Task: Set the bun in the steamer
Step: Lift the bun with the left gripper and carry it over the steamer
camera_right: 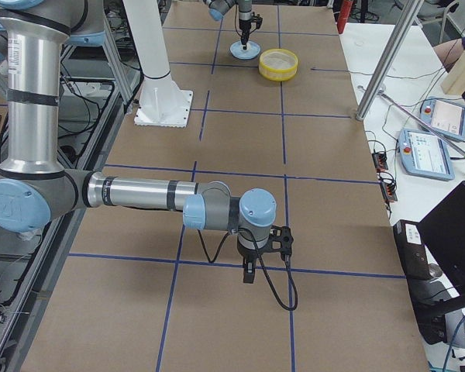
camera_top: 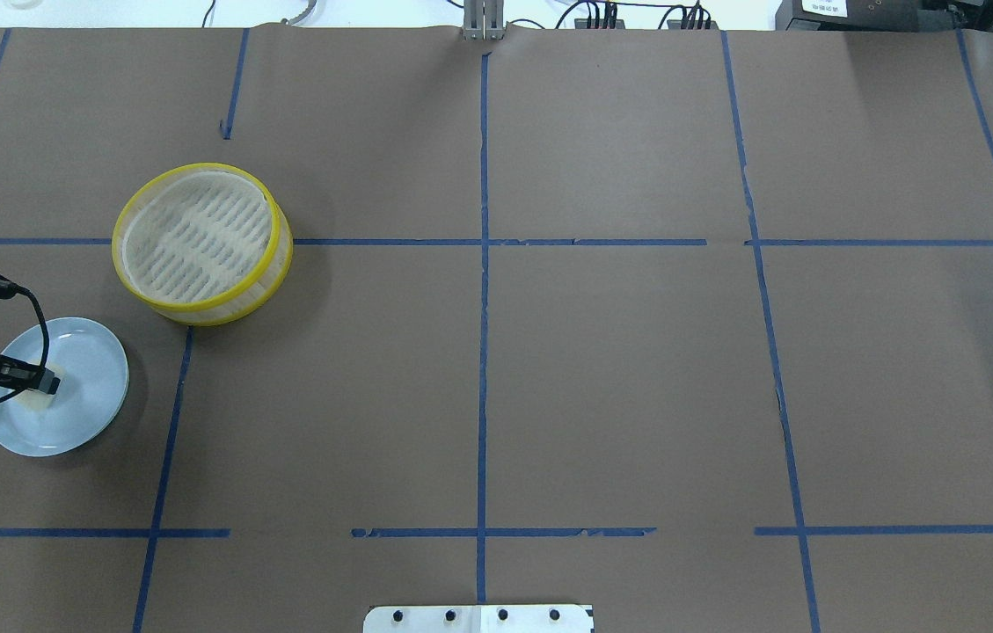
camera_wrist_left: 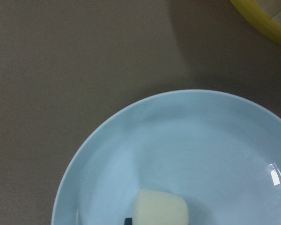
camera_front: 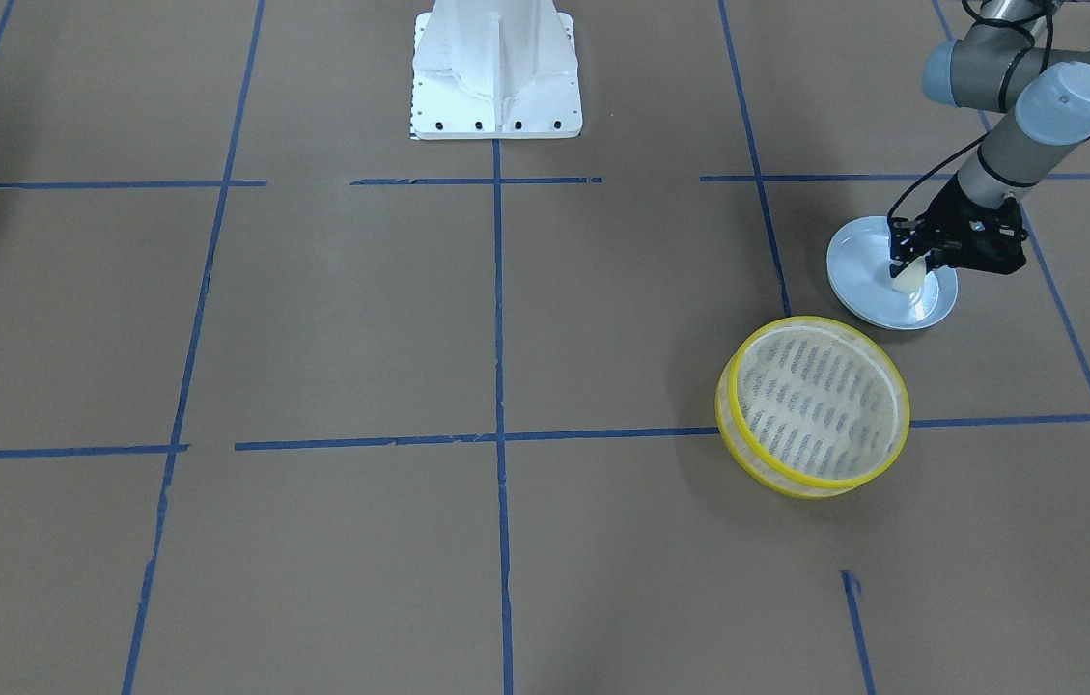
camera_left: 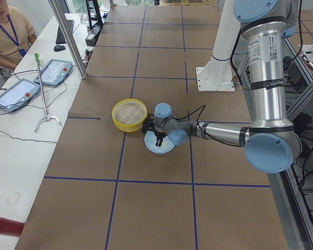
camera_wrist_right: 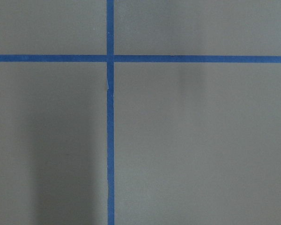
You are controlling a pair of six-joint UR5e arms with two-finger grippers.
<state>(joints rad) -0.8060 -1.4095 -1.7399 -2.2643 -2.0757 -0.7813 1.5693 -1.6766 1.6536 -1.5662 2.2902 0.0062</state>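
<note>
Front-facing view: shows the left gripper (camera_front: 912, 269) low over a pale blue plate (camera_front: 858, 265) near the left end of the table (camera_front: 313, 319), fingers clamped on the bun (camera_front: 908, 279). Cannot tell whether the bun rests on the plate or hangs just above it. Puts the steamer (camera_front: 813, 405) just beside the plate, toward the operators' edge, apart from it.

Overhead view: places the plate (camera_top: 87, 387) close to the table's left edge, with the gripper (camera_top: 46, 383) coming in over its outer half and a cream patch of bun (camera_top: 37, 401) beneath the fingertips. Sets the steamer (camera_top: 197, 242) beyond the plate, toward the far edge, upright.

Left side view: has the near arm reaching out to the plate (camera_left: 165, 149), steamer (camera_left: 129, 114) next to it on the operators' side. Bun too small to make out.

Right side view: shows the right gripper (camera_right: 249, 274) pointing down well above the table near its right end. The fingers are wide apart.

Left wrist view: looks down on the bun (camera_wrist_left: 160, 208) at the bottom edge, over the plate (camera_wrist_left: 201, 140), with a bit of yellow steamer rim (camera_wrist_left: 262, 18) in the top right corner.

Right wrist view: shows only brown table and crossing blue tape lines (camera_wrist_right: 110, 140).
</note>
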